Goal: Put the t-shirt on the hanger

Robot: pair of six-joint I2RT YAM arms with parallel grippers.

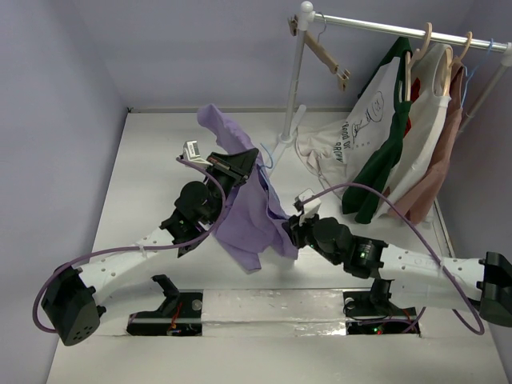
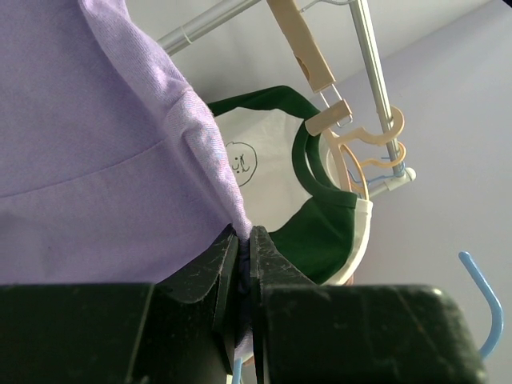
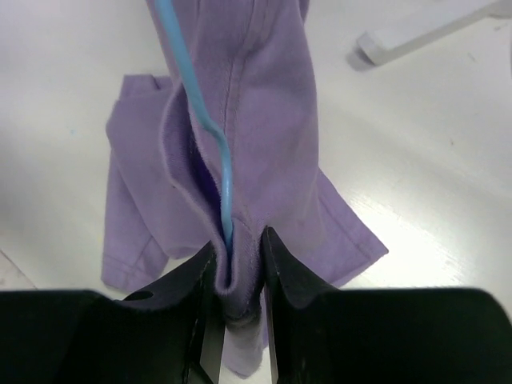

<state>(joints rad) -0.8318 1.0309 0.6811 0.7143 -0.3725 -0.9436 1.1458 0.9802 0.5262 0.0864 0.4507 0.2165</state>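
The lavender t-shirt hangs bunched above the table between my two grippers. It also shows in the left wrist view and the right wrist view. My left gripper is shut on its upper edge. My right gripper is part open around a lower fold. The light-blue wire hanger runs down inside that fold to the jaws. Its hook shows to the right of my left gripper, and most of the hanger is hidden by fabric.
A white garment rack stands at the back. Tan wooden hangers hang on its rail, with a white printed shirt, a dark green garment and a pinkish garment. The rack's foot lies on the white table.
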